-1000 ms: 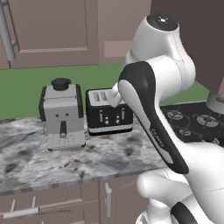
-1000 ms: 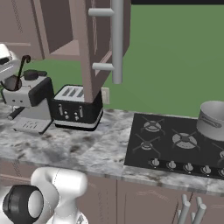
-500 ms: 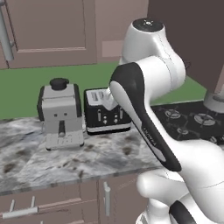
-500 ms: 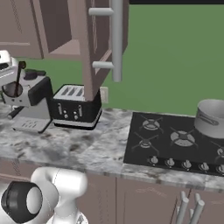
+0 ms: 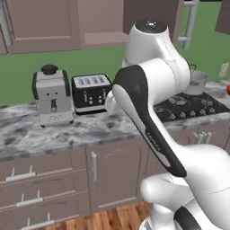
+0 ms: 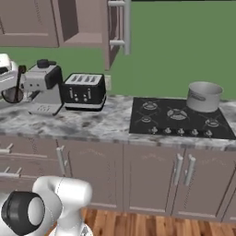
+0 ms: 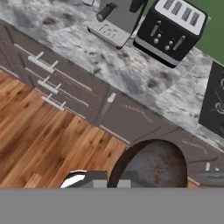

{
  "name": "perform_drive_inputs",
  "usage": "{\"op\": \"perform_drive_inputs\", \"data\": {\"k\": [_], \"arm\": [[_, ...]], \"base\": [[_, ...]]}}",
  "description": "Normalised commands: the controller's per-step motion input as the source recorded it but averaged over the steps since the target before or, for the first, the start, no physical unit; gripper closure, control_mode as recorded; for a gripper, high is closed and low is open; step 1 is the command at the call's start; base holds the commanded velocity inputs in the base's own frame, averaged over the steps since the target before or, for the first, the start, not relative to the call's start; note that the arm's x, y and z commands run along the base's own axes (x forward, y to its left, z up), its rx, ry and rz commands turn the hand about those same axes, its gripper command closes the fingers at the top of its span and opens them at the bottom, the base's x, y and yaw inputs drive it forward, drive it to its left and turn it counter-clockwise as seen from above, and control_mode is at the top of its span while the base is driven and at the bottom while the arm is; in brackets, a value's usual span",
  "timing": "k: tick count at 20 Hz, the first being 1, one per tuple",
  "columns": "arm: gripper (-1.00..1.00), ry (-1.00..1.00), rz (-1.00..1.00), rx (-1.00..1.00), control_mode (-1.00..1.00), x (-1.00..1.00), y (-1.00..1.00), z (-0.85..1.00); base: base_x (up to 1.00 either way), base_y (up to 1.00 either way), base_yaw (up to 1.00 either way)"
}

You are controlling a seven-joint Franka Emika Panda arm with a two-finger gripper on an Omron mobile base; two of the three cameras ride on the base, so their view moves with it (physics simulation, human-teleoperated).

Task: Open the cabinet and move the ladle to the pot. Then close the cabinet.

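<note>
The ladle's round grey bowl point(image 7: 153, 166) fills the bottom of the hand view, close under the hand. At the far left edge of the right base view my gripper point(image 6: 12, 79) is shut on the ladle point(image 6: 14, 92), held beside the coffee machine and above the counter. The cabinet point(image 6: 83, 23) stands open, its door point(image 6: 115, 27) swung out with the silver bar handle point(image 6: 125, 23) facing me; its handle point(image 5: 191, 22) also shows at the top of the left base view. The pot point(image 6: 204, 97) sits on the stove's back right burner, far right of the gripper, and shows behind my arm point(image 5: 196, 83).
A grey coffee machine point(image 6: 44, 87) and a black toaster point(image 6: 84, 91) stand on the marbled counter point(image 6: 92, 124). The black stove top point(image 6: 177, 120) lies right of them. Low cabinets and drawers point(image 6: 152, 175) run below, with wooden floor point(image 7: 52, 131) in front.
The whole picture has shifted: the base has backed away from the counter, so lower cabinets and floor now show. The ladle stays in the shut gripper.
</note>
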Motion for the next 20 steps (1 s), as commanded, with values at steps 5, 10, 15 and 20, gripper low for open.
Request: {"op": "perform_drive_inputs", "data": {"k": [5,10,15,20], "arm": [[1.00,0.00,0.00,0.00,1.00,0.00,0.00,0.00],[1.00,0.00,0.00,0.00,1.00,0.00,0.00,0.00],[1.00,0.00,0.00,0.00,1.00,0.00,0.00,0.00],[1.00,0.00,0.00,0.00,1.00,0.00,0.00,0.00]], "base": [[-0.07,-0.64,-0.20],[0.26,-1.00,-0.18],[0.30,-1.00,-0.14],[0.49,-1.00,-0.11]]}}
